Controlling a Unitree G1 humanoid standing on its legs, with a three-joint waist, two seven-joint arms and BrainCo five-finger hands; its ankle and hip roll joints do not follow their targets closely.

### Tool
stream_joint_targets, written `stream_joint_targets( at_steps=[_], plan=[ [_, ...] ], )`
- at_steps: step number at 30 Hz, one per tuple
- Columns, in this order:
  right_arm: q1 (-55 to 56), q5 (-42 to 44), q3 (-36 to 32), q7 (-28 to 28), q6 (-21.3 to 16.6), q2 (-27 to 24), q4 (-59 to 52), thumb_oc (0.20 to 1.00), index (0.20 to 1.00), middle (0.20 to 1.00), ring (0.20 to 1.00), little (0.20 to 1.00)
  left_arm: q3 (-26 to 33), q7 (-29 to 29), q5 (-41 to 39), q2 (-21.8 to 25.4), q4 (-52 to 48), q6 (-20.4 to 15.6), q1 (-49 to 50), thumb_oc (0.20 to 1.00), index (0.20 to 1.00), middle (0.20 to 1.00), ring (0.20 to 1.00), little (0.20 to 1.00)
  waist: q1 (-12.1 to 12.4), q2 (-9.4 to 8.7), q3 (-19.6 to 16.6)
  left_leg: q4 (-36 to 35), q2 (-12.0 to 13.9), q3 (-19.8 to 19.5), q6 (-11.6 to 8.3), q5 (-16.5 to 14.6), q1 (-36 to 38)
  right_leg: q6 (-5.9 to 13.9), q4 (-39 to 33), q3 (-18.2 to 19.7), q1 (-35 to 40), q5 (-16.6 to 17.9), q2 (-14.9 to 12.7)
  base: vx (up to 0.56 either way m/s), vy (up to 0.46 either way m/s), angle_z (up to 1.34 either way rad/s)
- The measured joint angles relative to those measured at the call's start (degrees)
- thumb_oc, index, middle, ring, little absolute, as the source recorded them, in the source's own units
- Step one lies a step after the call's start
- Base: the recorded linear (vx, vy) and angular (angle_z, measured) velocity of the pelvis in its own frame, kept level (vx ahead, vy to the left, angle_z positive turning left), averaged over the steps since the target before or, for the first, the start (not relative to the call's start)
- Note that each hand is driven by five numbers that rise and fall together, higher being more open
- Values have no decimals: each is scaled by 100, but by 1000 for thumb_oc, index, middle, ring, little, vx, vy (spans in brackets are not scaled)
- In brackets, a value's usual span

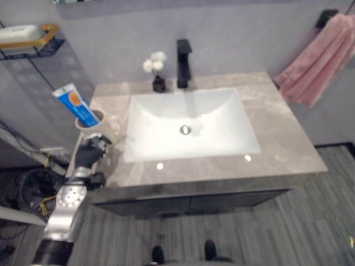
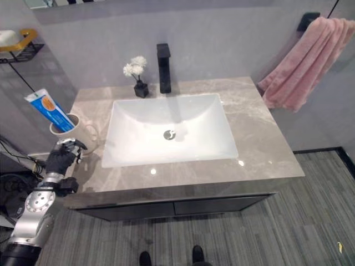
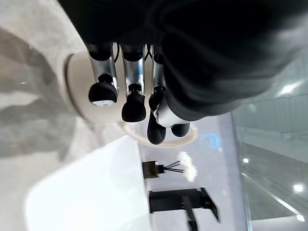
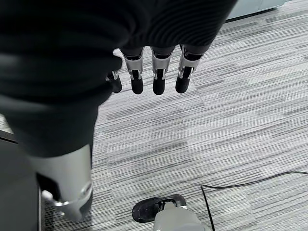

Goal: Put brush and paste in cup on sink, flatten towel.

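- Right hand (image 4: 154, 72) hung low over grey plank floor (image 4: 240, 120), away from the sink counter; fingers straight and relaxed, nothing held.
- Left hand (image 1: 91, 152) at the counter's front-left corner, pressed up against the near side of the cream cup (image 1: 97, 124). Left wrist view showed dark fingertips (image 3: 132, 103) against the cup wall, so read as resting against the cup rather than clasped on it.
- Cup stood upright near the left edge of the grey stone counter (image 1: 288, 138), just left of the white basin (image 1: 188, 127).
- Blue-and-white paste tube (image 1: 75, 104) already in the cup, long axis tilted up and out toward the counter's left edge, flat crimped end highest.
- No brush made out, in the cup or on the counter; could not tell whether one sat hidden behind the tube.
- Further back along the counter's rear edge: small dark vase with white flowers (image 1: 157, 71), then black tap (image 1: 183, 62) behind the basin.
- Farthest: pink towel (image 1: 321, 61) bunched on a wall hook beyond the rear-right corner, hanging in folds, not flattened.
- Key relation, as judgement: towel lay well to the right and beyond the counter, opposite side from the busy left hand; free right hand the nearer arm for it, needing to rise and reach up toward the wall.
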Motion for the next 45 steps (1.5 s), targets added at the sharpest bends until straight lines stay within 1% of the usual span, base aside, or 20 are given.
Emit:
stream_joint_targets(
  at_steps=[6,10,15,16,22,25,29,32,33,36,37,38,42,45],
  plan=[
    [-58,0,14,-20,-4,-1,-23,1000,1000,1000,1000,1000,-1,41,1,1,112,-1,-38,200,200,200,200,200,-12,-2,43,0,3,119,0,0,-115,12,1,102,-183,43,8,7,-9,-9],
    [-142,1,76,-50,-16,-24,-66,1000,1000,1000,1000,1000,11,135,1,11,322,-5,-327,200,200,200,200,200,-25,-35,154,1,14,130,-15,14,-248,5,1,125,-326,77,24,6,-4,-4],
    [-191,5,127,-63,-18,-92,-223,1000,1000,1000,1000,1000,13,241,0,147,375,-27,-570,200,200,200,200,200,-29,-94,236,1,29,142,-19,19,-309,1,2,137,-394,87,42,0,0,0],
    [-223,5,173,-65,-27,-116,-254,1000,1000,1000,1000,1000,12,244,0,172,386,-38,-691,200,200,200,200,200,-26,-117,305,1,32,141,-20,20,-321,1,2,136,-404,88,45,0,0,0],
    [-334,7,234,-89,-22,-176,-253,1000,1000,1000,1000,1000,27,346,-1,344,428,-111,-883,200,200,200,200,200,-25,-149,345,2,34,145,-29,27,-469,-2,18,145,-561,102,51,0,0,0],
    [-358,6,235,-87,-22,-172,-253,1000,1000,1000,1000,1000,56,331,-4,422,372,-136,-850,200,200,200,200,200,-10,-183,380,2,36,185,-29,27,-462,-3,38,189,-570,105,54,28,4,-5],
    [-381,5,231,-84,-14,-171,-222,1000,1000,1000,1000,1000,196,208,-60,490,164,-118,-478,200,200,200,200,200,-13,-215,416,2,36,240,-29,27,-336,-1,39,237,-465,106,55,22,6,-7],
    [-386,1,227,-77,-18,-172,-221,1000,1000,1000,1000,1000,262,67,-120,529,17,-103,-136,200,200,200,200,200,4,-205,423,0,42,239,-30,23,-240,3,1,230,-373,98,54,0,0,0],
    [-392,-3,225,-60,-14,-173,-223,1000,1000,1000,1000,1000,323,-82,-197,603,-264,-87,247,200,200,200,200,200,22,-193,429,-1,45,234,-32,23,-213,3,0,220,-343,97,55,0,0,0],
    [-339,-4,221,-46,-11,-176,-202,1000,1000,1000,1000,1000,363,-279,-245,626,-477,-38,671,200,200,200,200,200,79,-145,447,-1,43,198,-32,23,-107,3,-1,190,-223,96,52,-4,15,8],
    [-354,-7,220,-41,-11,-178,-203,1000,1000,1000,1000,1000,451,-337,-317,646,-529,-26,843,200,200,200,200,200,144,-98,470,-14,37,131,-32,20,-84,-3,0,135,-164,86,40,-19,18,13],
    [-352,-7,220,-40,-15,-179,-219,1000,1000,1000,1000,1000,513,-343,-338,659,-559,-26,943,200,200,200,200,200,143,-78,463,-14,37,112,-32,20,-91,-7,-1,117,-162,80,40,-34,19,17],
    [-351,-7,218,-41,-18,-183,-216,1000,1000,1000,1000,1000,643,-325,-434,663,-561,-27,1013,200,200,200,200,200,221,39,392,-6,34,-31,-18,40,-182,-13,0,15,-177,84,33,-21,13,17],
    [-351,-7,217,-42,-20,-204,-230,1000,1000,1000,1000,1000,728,-310,-438,669,-561,-29,1001,200,200,200,200,200,264,98,349,-2,33,-42,-36,55,-193,-20,2,-32,-179,93,34,-17,7,2]
  ],
)
